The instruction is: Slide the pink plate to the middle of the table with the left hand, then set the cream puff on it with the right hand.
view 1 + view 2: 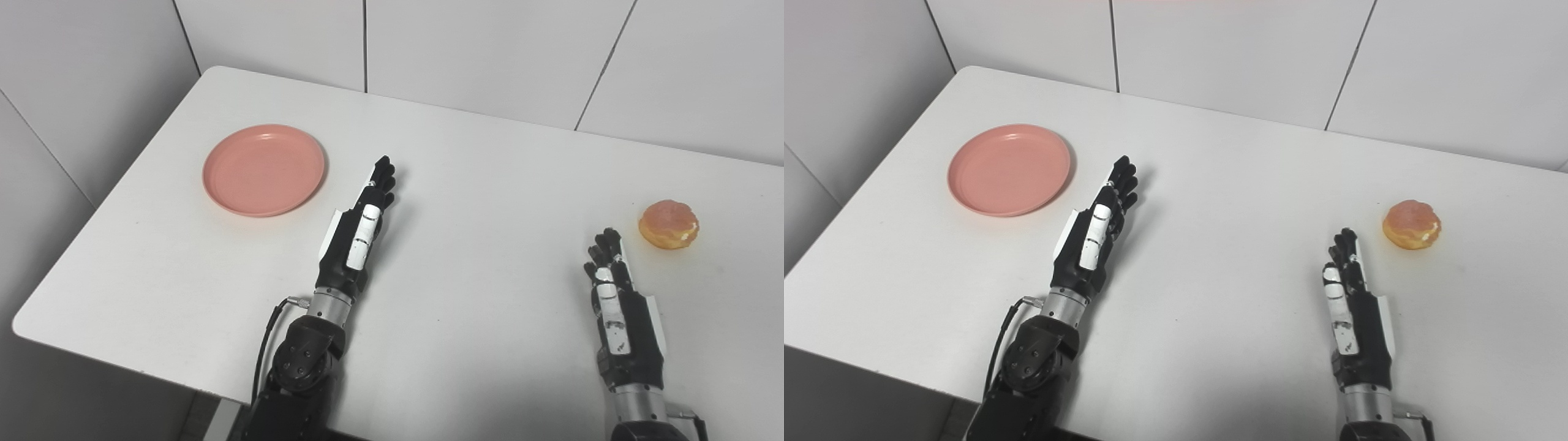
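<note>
The pink plate lay on the white table, near its far left corner, with nothing on it. The left hand was just to the right of the plate, not touching it, fingers stretched out and holding nothing. The cream puff sat far to the right of the plate. The right hand was near the puff, also stretched out and empty.
</note>
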### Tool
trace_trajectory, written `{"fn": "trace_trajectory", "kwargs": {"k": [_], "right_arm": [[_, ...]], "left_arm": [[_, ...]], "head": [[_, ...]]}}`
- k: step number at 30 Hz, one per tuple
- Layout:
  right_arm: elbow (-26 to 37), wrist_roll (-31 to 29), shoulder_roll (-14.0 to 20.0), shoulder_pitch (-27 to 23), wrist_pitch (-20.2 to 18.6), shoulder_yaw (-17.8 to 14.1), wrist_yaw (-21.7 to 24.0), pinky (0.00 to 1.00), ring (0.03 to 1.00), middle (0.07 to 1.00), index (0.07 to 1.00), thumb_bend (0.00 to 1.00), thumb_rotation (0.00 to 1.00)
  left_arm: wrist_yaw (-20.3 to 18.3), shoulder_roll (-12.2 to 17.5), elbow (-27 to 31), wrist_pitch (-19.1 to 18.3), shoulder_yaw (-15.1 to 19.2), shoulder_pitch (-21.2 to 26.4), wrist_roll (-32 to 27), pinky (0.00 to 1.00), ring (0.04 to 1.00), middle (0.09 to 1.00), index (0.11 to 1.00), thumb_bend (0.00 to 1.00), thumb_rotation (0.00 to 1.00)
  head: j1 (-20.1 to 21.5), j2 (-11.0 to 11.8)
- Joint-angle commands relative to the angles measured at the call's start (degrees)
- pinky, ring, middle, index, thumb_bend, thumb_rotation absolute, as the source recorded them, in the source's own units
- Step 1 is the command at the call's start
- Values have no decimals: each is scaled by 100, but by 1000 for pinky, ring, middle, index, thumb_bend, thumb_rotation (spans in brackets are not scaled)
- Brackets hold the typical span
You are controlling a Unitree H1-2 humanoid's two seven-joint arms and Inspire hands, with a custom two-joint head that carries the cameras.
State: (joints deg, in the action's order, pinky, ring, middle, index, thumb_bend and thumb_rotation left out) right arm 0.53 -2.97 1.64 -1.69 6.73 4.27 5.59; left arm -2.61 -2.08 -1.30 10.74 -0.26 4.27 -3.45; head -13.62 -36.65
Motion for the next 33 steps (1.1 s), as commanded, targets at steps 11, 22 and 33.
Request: {"fn": "trace_trajectory", "kwargs": {"k": [11,22,33], "right_arm": [[-102,-19,-6,9,455,-14,81,1000,1000,1000,1000,580,859],[-49,49,-30,11,394,9,59,1000,1000,1000,1000,574,860],[28,139,29,50,374,16,86,1000,1000,1000,1000,586,866]], "left_arm": [[369,359,271,-243,745,404,-146,1000,1000,1000,1000,897,1000],[742,975,-484,119,1408,1025,-55,943,972,977,984,925,1000],[1207,1291,-912,409,1930,1333,-88,925,866,860,900,933,1000]], "head": [[108,15],[111,11],[126,-32]]}}
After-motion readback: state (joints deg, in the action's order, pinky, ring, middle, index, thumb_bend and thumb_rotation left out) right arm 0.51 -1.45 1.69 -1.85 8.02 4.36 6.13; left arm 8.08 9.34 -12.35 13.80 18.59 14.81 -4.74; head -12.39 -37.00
